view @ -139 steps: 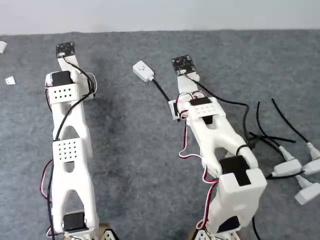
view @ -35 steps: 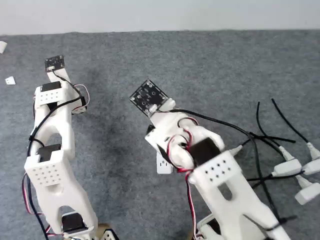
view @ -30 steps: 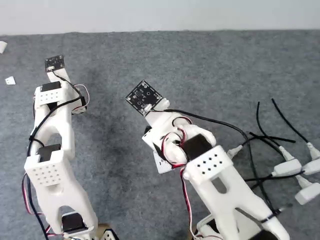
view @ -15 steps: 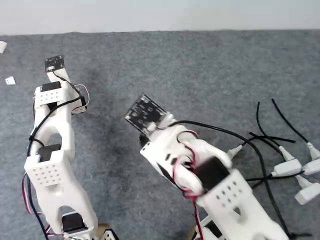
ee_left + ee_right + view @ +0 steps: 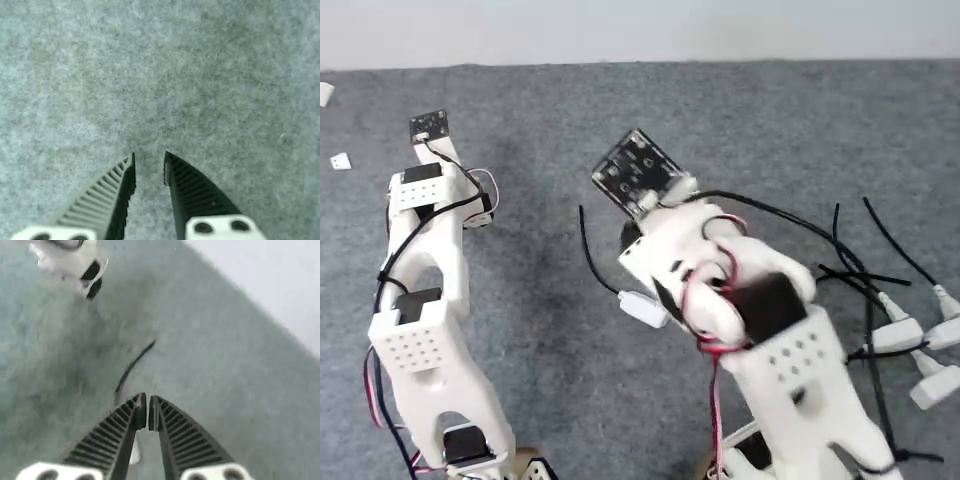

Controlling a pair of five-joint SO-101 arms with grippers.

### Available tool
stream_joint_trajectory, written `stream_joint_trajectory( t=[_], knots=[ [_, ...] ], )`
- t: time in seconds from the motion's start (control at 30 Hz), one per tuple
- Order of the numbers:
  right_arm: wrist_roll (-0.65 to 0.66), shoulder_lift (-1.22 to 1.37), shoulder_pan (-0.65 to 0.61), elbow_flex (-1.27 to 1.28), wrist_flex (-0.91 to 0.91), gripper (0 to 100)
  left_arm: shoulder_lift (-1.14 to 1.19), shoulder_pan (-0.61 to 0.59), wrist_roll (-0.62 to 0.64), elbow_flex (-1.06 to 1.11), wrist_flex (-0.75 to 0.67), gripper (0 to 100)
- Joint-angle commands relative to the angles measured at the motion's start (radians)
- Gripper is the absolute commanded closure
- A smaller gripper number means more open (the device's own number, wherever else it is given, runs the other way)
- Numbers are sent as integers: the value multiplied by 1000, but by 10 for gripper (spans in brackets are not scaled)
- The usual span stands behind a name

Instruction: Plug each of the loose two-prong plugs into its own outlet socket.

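A white outlet socket lies on the grey carpet in the middle, and its short black cord runs away toward the far left. The right arm stands over it, its wrist camera board raised above the socket. In the right wrist view, my right gripper is shut with nothing between its tips. A sliver of the socket shows behind its fingers, and the cord lies beyond. My left gripper hangs a little open over bare carpet.
Several white cord ends with tangled black cables lie at the right edge. Two small white bits sit at the far left. The left arm stands along the left side. A pale wall borders the carpet's far edge.
The right arm brought the socket from the far middle to the table's centre. In the last half second it rose and swung right, uncovering the socket and cord. Lately the left arm is still.
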Motion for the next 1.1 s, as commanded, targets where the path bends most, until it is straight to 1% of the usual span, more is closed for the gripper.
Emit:
stream_joint_trajectory(
  t=[0.0, 0.1, 0.2, 0.33, 0.53, 0.73, 0.87, 1.07],
  knots=[
    [-81, 50, -18, 54, -25, 954, -9, -17, -2, -48, -20, 912],
    [-66, 62, -65, 203, -143, 989, -9, -17, -2, -48, -20, 912],
    [-29, 68, -125, 347, -242, 989, -9, -18, -2, -48, -20, 912],
    [-20, 70, -133, 488, -349, 990, -9, -18, -2, -50, -20, 912],
    [0, 133, -42, 551, -371, 990, -8, -18, -2, -53, -20, 912],
    [46, 278, 24, 539, -469, 990, -6, -18, -2, -53, -20, 912],
    [44, 321, 48, 493, -447, 990, -6, -20, -2, -53, -20, 912],
    [49, 334, 107, 489, -453, 990, -6, -20, -2, -53, -18, 912]
  ],
)
